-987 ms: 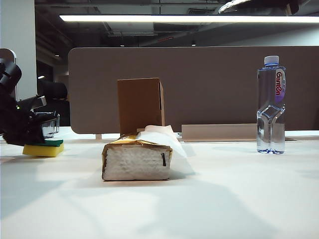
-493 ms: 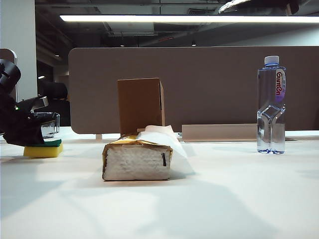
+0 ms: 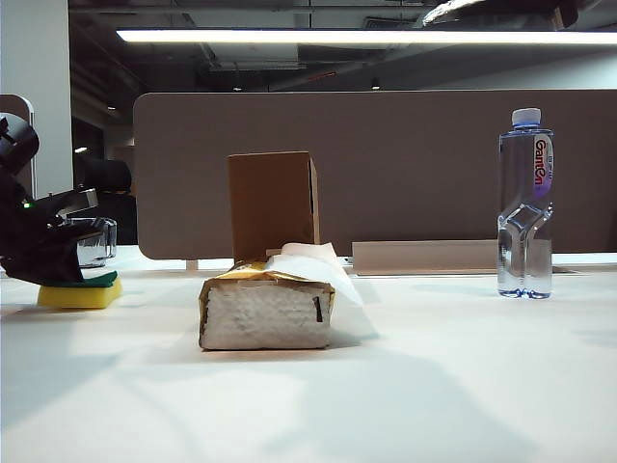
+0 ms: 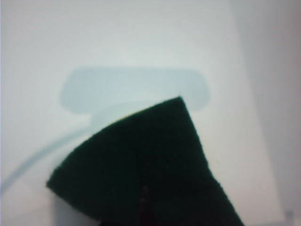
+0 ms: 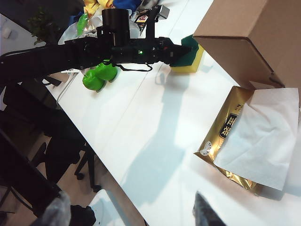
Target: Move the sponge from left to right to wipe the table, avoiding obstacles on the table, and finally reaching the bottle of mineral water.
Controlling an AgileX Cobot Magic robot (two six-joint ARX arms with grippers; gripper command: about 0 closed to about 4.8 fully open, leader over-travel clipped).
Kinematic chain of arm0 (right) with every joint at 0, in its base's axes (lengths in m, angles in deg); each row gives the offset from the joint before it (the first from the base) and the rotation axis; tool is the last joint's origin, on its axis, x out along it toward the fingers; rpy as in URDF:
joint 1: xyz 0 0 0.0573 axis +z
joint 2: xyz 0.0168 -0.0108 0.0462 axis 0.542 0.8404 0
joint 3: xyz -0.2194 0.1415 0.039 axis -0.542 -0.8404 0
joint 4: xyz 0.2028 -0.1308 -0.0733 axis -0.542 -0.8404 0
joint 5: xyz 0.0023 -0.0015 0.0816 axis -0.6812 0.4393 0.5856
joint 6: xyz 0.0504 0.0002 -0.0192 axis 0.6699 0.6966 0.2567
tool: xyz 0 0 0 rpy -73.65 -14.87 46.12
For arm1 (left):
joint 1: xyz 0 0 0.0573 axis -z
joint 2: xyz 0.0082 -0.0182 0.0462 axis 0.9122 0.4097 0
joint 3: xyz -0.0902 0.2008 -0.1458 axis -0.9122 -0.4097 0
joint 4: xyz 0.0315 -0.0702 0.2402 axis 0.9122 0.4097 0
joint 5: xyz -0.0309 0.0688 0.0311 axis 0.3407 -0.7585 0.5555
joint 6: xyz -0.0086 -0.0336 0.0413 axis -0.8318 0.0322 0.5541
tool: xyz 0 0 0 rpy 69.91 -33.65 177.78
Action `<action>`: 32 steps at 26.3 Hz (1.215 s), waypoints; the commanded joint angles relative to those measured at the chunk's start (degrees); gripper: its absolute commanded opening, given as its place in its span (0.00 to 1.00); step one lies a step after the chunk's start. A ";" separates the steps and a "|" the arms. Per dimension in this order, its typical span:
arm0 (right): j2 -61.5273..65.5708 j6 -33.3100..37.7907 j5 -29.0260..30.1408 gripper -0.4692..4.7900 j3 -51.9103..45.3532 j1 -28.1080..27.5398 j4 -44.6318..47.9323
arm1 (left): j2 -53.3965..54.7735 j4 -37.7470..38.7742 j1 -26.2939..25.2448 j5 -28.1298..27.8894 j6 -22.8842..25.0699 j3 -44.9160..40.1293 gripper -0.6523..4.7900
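Note:
The sponge [image 3: 81,293], yellow with a dark green top, rests on the white table [image 3: 434,367] at the far left, with my left gripper [image 3: 69,276] shut on it. In the left wrist view the green layer of the sponge [image 4: 141,165] fills the lower part and hides the jaws. The gold tissue pack [image 3: 266,311] lies in the middle with the upright brown box [image 3: 273,203] behind it. At the far right stands the bottle of mineral water [image 3: 525,203]. My right gripper [image 5: 131,213] is open, high over the table's near edge, and holds nothing.
A clear glass mug [image 3: 96,241] stands just behind the sponge. Brown-grey divider panels [image 3: 405,164] run along the back edge. In the right wrist view, green items [image 5: 99,77] lie beyond the left arm [image 5: 84,52], and the floor and a chair show past the table edge.
The left gripper has tilted and rolled. The sponge has sunk a little and shifted slightly left, and now lies flatter on the table. The right arm has kept still.

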 commanded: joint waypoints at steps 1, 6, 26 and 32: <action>-0.20 -0.02 0.11 0.73 0.44 0.07 0.63 | -0.76 6.99 0.15 -0.11 2.67 -0.79 0.11; -0.20 -0.02 0.13 0.73 0.44 0.07 0.63 | -1.55 9.38 0.15 -0.07 3.50 -1.01 0.11; -0.20 -0.04 0.13 0.73 0.44 0.07 0.63 | -8.63 0.70 0.15 1.01 3.37 -20.17 0.11; -0.20 -0.04 0.13 0.73 0.44 0.07 0.66 | -13.59 -0.22 0.15 1.25 1.73 -25.14 0.11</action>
